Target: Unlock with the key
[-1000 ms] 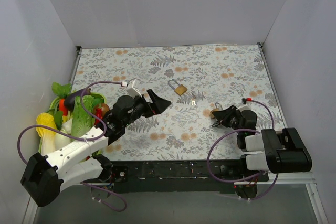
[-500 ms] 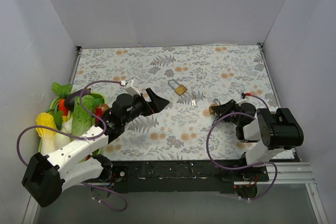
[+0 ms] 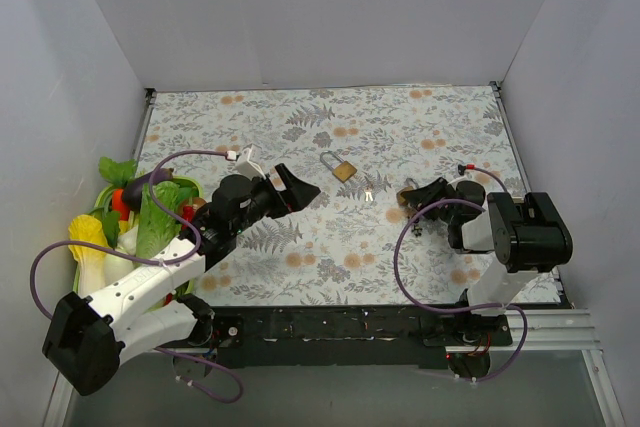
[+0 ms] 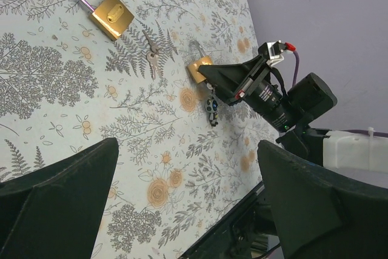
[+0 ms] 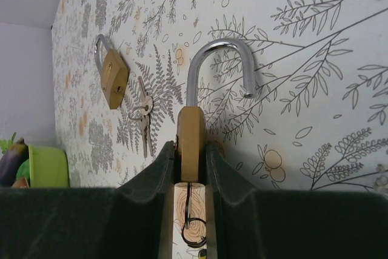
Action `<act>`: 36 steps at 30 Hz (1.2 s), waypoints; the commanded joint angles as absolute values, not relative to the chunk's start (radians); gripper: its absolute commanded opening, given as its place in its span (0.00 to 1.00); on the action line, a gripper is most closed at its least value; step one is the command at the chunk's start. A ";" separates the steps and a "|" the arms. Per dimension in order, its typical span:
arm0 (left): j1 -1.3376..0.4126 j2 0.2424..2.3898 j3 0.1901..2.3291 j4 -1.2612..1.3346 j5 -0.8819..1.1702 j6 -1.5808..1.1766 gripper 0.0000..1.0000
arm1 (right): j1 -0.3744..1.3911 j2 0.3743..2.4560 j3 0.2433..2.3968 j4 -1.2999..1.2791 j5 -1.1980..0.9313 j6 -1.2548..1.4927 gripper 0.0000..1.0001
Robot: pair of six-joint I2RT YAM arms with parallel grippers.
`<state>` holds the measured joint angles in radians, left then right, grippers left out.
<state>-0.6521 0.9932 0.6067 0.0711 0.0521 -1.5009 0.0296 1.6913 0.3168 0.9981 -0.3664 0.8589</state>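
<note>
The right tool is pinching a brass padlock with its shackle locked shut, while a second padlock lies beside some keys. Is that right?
Not quite: the right wrist view shows the brass padlock in the right tool with its shackle open, one end free. The second padlock does lie beside keys.

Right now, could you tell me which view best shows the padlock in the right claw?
Right wrist: the padlock fills it, shackle open, pinched in the right claw. Left wrist shows it small; top view barely.
</note>
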 commanded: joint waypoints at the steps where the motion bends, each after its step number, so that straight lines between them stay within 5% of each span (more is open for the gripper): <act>1: -0.644 0.988 0.629 0.061 0.061 -1.505 0.98 | 0.023 1.713 0.382 0.943 -0.341 0.833 0.24; 9: -0.643 0.956 0.618 0.040 0.052 -1.508 0.98 | 0.021 1.692 0.388 0.911 -0.344 0.836 0.61; 17: -0.643 0.943 0.603 0.046 0.063 -1.514 0.98 | 0.021 1.611 0.344 0.841 -0.308 0.819 0.71; 29: -0.640 0.922 0.586 0.044 0.072 -1.491 0.98 | 0.021 1.292 0.287 0.574 -0.123 0.655 0.74; 36: -0.640 0.919 0.584 0.046 0.080 -1.482 0.98 | 0.026 1.161 0.328 0.428 -0.092 0.481 0.62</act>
